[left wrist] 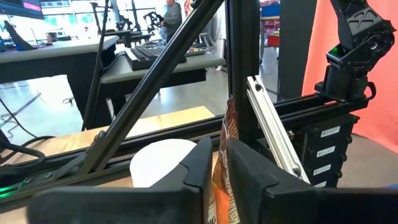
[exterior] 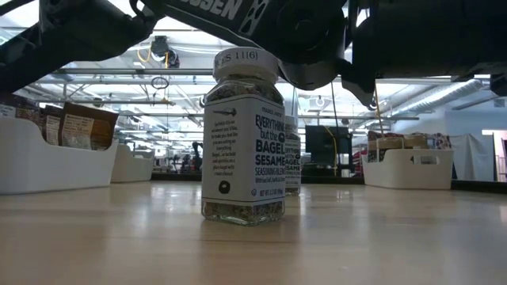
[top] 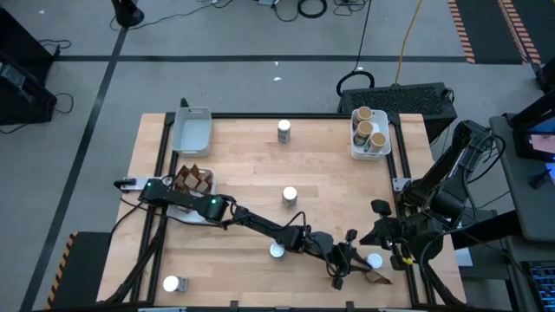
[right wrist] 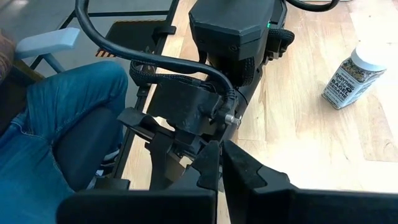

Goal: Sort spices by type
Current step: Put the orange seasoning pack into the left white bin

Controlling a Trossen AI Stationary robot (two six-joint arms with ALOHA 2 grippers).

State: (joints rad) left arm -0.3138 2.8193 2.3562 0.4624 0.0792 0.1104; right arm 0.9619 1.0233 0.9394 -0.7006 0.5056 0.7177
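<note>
Packet [left wrist: 227,163] clamped upright between left gripper [left wrist: 219,171] fingers; right gripper [right wrist: 219,163] clenched empty.

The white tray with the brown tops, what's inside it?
The tray at the table's far right corner holds three cork-topped jars. Their tops hide what is in them and the tray's floor.

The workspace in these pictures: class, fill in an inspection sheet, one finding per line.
Surface: wooden table, a jar in the middle.
Job's things: white-lidded jars scattered; cork-topped jars in the right tray; brown packets in the left tray; far-left tray empty.
Clutter: nothing seen.
Grippers: left gripper shut on a packet at the near-right edge; right gripper shut, empty, over the table's right side.
Cables: several on the floor.
Surroundings: people, one seated close by.
</note>
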